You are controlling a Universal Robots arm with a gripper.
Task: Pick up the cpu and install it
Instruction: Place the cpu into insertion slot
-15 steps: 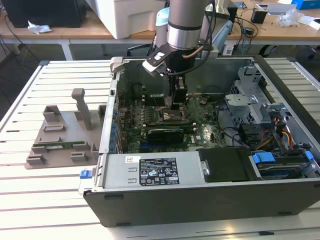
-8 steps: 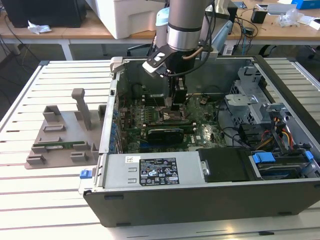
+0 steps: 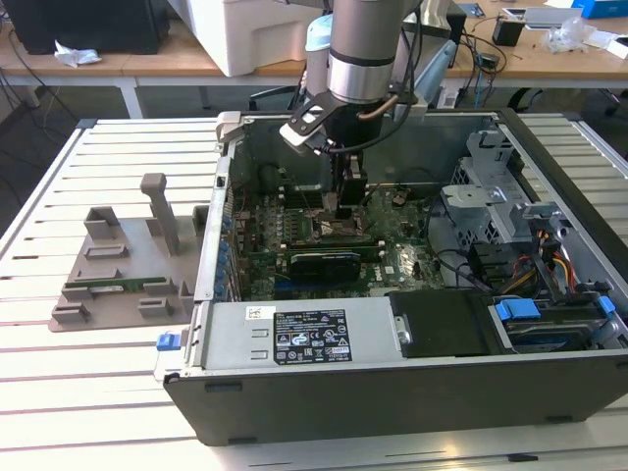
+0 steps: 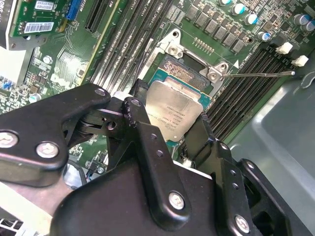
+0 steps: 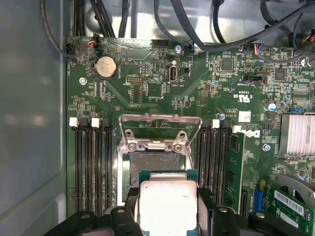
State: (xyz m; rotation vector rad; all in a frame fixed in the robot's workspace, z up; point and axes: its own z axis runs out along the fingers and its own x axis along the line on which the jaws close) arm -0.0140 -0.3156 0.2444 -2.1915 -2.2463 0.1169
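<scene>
The cpu [image 4: 174, 110] is a flat square chip with a silver metal top and a thin green rim. My gripper [image 4: 170, 123] is shut on it, one black finger [image 4: 135, 110] on each of two opposite edges. In the first wrist view the cpu [image 5: 167, 204] hangs over the near edge of the open motherboard socket [image 5: 152, 164], partly covering it. The socket's metal load plate [image 5: 160, 130] is flipped up and back. In the exterior view my gripper [image 3: 343, 211] reaches down into the open computer case [image 3: 392, 343], just above the board.
Black memory slots [image 5: 91, 167] flank the socket, with one green memory stick [image 5: 235, 167] seated beside them. A thin retention lever [image 4: 256, 74] sticks out sideways. Cables and a drive cage [image 3: 491, 186] crowd the case at the exterior view's right. A grey fixture [image 3: 128, 265] stands on the slatted table.
</scene>
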